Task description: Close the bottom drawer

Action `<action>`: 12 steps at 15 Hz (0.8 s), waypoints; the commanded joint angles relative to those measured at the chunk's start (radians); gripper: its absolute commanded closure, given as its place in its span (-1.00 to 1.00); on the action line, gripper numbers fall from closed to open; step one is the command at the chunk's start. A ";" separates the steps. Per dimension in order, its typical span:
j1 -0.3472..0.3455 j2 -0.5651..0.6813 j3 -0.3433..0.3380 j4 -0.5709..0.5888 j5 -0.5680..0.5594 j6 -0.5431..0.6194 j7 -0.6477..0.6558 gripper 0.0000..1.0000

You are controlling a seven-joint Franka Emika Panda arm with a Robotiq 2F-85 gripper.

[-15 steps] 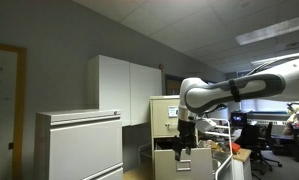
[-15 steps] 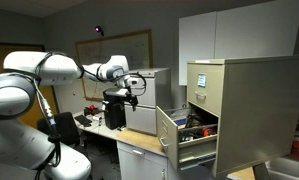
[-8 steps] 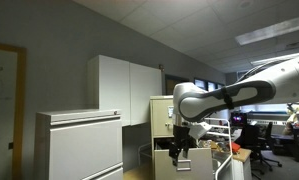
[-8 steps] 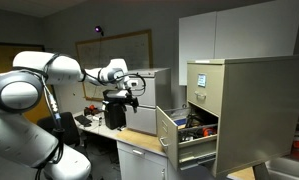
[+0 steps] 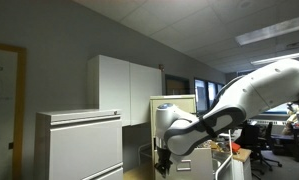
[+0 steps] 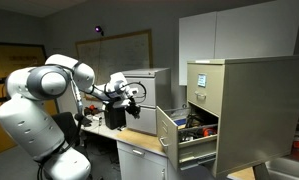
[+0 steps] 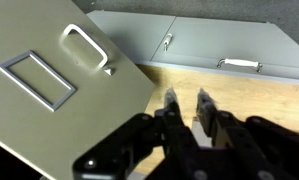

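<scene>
The bottom drawer (image 6: pixel 170 131) stands pulled out of the tall beige filing cabinet (image 6: pixel 241 105), with items inside it. In the wrist view its flat tan front panel (image 7: pixel 49 100) fills the left side, with a metal handle (image 7: pixel 85 44) and a label frame (image 7: pixel 34 78). My gripper (image 7: pixel 187 98) hovers just right of that panel's edge, over a wooden top. Its jaws are drawn almost together, with only a slim gap and nothing between them. In the first exterior view the gripper (image 5: pixel 164 163) (image 6: pixel 132 94) hangs in front of the cabinet (image 5: pixel 173 106); my arm hides part of the drawer front there.
A wide pale grey cabinet (image 5: pixel 79 145) stands beside the beige one; its drawer fronts (image 7: pixel 219 45) show beyond the wooden top (image 7: pixel 264 100). White wall cupboards (image 5: pixel 124 88) hang above. A black box (image 6: pixel 114 113) and clutter sit on the desk behind my arm.
My arm has swung down and across toward the drawer front. The jaws have gone from wide open to nearly together.
</scene>
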 commanded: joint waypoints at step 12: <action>-0.177 0.395 -0.011 0.210 -1.089 0.194 0.582 1.00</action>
